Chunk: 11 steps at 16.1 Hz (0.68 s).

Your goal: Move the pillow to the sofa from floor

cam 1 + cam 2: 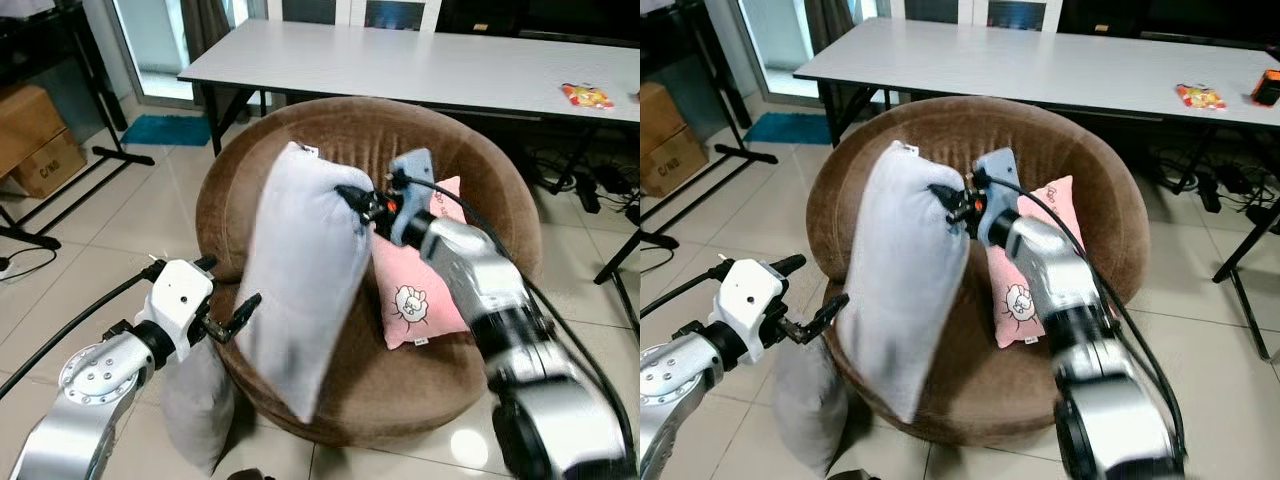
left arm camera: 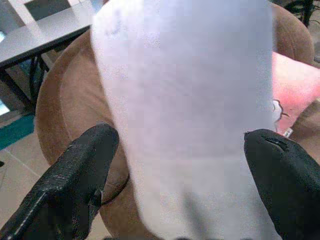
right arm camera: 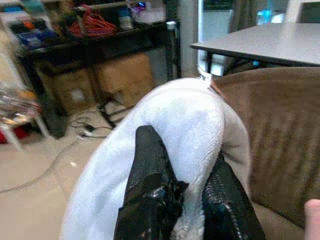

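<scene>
The right end effector [image 1: 352,196] pinches the pillow [image 1: 300,275] by its upper edge; the pillow hangs long axis upright over the sofa [image 1: 480,170] front rim. The left end effector [image 1: 232,300], spread wide, flanks the pillow.

Cardboard box [image 1: 45,165] — dark print, roughly "CNE", blurred — nothing else legible.

white pillow [image 1: 300,280], brown sofa [image 1: 480,170], pink cushion w/ cartoon [image 1: 420,295]
</scene>
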### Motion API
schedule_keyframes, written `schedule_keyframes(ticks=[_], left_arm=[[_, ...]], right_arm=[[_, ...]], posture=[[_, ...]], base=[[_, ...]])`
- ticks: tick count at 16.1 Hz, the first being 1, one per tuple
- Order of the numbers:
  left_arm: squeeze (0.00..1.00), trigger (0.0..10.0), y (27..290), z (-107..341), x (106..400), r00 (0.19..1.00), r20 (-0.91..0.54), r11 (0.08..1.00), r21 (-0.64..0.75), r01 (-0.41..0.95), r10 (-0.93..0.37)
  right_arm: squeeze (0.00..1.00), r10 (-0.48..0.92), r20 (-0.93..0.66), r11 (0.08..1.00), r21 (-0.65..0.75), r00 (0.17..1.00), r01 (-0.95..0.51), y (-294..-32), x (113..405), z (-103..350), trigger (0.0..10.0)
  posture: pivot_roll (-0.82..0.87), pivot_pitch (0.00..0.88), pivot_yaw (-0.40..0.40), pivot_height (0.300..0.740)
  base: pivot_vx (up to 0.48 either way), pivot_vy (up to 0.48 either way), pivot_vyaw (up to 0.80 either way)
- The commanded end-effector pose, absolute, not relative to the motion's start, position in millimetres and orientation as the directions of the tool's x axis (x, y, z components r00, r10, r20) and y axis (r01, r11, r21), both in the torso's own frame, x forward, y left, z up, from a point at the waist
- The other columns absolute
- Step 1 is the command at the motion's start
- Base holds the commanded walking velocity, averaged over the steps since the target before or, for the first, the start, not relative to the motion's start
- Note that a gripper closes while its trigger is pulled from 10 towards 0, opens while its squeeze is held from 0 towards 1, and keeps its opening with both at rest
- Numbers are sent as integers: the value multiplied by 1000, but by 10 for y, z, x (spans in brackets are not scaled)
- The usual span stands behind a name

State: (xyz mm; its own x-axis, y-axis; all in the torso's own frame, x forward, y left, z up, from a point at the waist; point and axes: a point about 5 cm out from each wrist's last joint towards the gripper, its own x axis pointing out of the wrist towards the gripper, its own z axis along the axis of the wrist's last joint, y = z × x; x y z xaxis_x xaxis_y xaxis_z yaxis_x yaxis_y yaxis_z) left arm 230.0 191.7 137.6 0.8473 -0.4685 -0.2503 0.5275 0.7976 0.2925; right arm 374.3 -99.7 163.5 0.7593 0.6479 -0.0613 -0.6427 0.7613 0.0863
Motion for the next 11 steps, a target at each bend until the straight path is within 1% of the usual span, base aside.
schedule_keyframes(ticks=[1, 2, 3, 6, 7, 9, 10, 11], left_arm=[[0, 10000, 1938, 1393, 2274, 839, -263, 792, 287, 539, -476], [0, 10000, 1942, 1370, 2247, 826, -284, 787, 268, 555, -486], [0, 10000, 1940, 1355, 2218, 814, -297, 783, 247, 570, -499], [0, 10000, 1934, 1365, 2173, 795, -299, 782, 197, 592, -527], [0, 10000, 1935, 1376, 2161, 789, -301, 779, 186, 599, -535], [0, 10000, 1945, 1386, 2159, 787, -304, 778, 183, 601, -536], [0, 10000, 1948, 1393, 2161, 788, -303, 778, 184, 601, -536], [0, 10000, 1951, 1399, 2168, 790, -301, 778, 188, 599, -535]], right_arm=[[0, 592, -14, 806, 24, 806, -592, -1036, 3857, 1796, 10000], [0, 538, -47, 841, -24, 841, -540, -1043, 3933, 1791, 10000], [0, 508, -73, 857, -49, 858, -512, -1040, 3969, 1771, 10000], [0, 455, -142, 886, -26, 879, -463, -1043, 3979, 1616, 10000], [1000, 332, -205, 929, -99, 921, -357, -1166, 3969, 1471, 10000], [1000, 289, -201, 952, -42, 936, -303, -1248, 3963, 1422, 10000], [1000, 232, -192, 967, -61, 954, -247, -1332, 3973, 1428, 10000], [1000, 211, -183, 973, -53, 960, -224, -1370, 3980, 1443, 10000]], posture=[[19, 0, 3, 740], [21, 0, 3, 740], [23, 0, 3, 740], [30, 0, 3, 740], [34, 0, 3, 740], [35, 0, 7, 740], [35, 0, 9, 740], [33, 0, 13, 740]], base=[[0, 0, 0], [0, 0, 0], [0, 0, 0], [0, 0, 0], [0, 0, 0], [0, 0, 0], [0, 0, 0], [0, 0, 0]])
